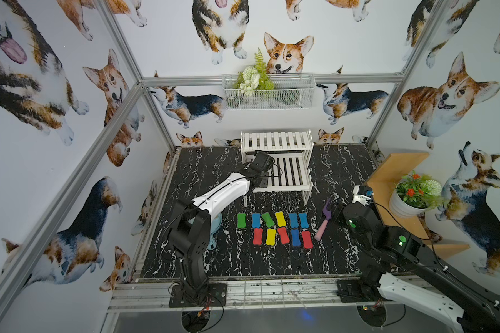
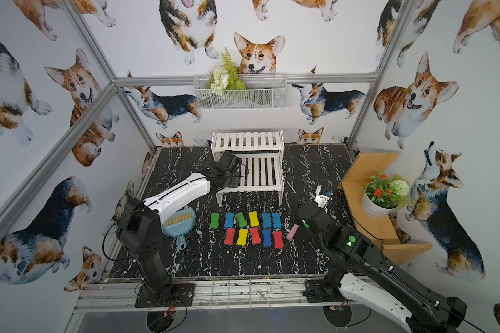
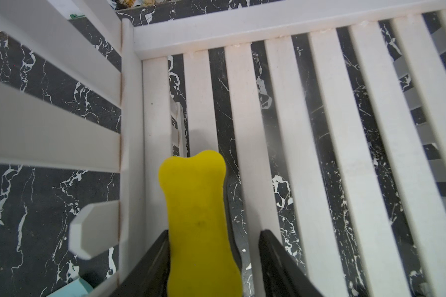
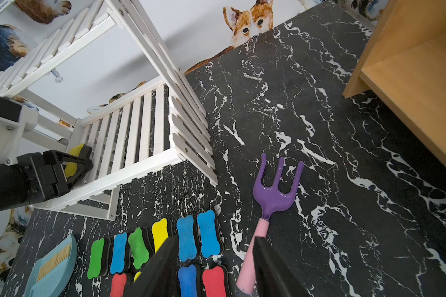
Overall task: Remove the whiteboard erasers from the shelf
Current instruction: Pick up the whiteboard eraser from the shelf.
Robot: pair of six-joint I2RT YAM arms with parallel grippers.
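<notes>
Eleven erasers (image 1: 283,235) on bench (image 1: 243,265) — last, yellow eraser (image 3: 198,218), on shelf (image 1: 286,188) between left jaws, unclamped; right jaws apart, empty

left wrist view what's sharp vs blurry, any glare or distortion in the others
Left wrist view: yellow bone-shaped foam eraser fairly sharp, black gripper finger beside it soft, white wooden slatted shelf smeared near the edges. Right wrist view: glare spots on the purple plastic rake. Both top views: wide-angle stretch splays the aluminium frame posts.
</notes>
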